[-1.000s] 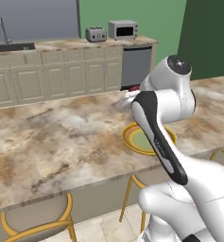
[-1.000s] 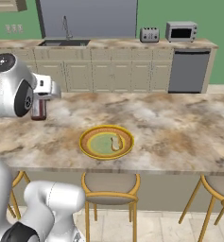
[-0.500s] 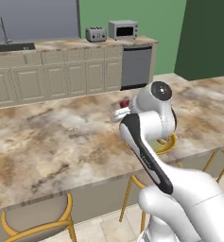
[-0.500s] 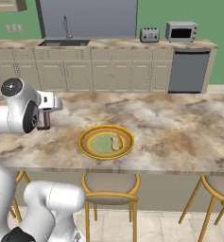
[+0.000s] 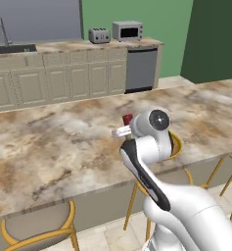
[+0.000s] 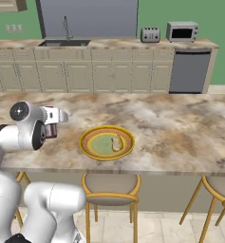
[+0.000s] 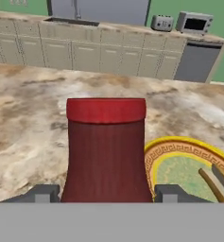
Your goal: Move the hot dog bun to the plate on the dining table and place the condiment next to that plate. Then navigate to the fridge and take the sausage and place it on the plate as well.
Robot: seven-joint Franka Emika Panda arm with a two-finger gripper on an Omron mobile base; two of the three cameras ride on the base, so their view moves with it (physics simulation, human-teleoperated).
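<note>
The gripper (image 7: 106,194) sits at the bottom of the hand view, one dark fingertip (image 7: 40,194) poking up on each side of the dark red condiment bottle (image 7: 106,149). The tips stand right at the bottle's sides, pinching it between them, though their lower parts are cut off by the frame edge. The bottle's base is hidden too, so whether it rests on the bench (image 7: 28,118) cannot be told.

In the right base view the bottle (image 6: 51,130) is a small dark red patch at centre left, mostly covered by the white wrist. In the left base view just its red top (image 5: 127,118) peeks above the arm near the middle.

The plate (image 6: 88,142), yellow-rimmed with a pale green centre, lies on the bench near the middle of the right base view, just right of the bottle. The hot dog bun (image 6: 117,143) rests on its right half, small and hard to make out. In the hand view the plate (image 7: 179,153) is cut off at the lower right, and in the left base view the arm hides all but a sliver of rim (image 5: 176,142).
</note>
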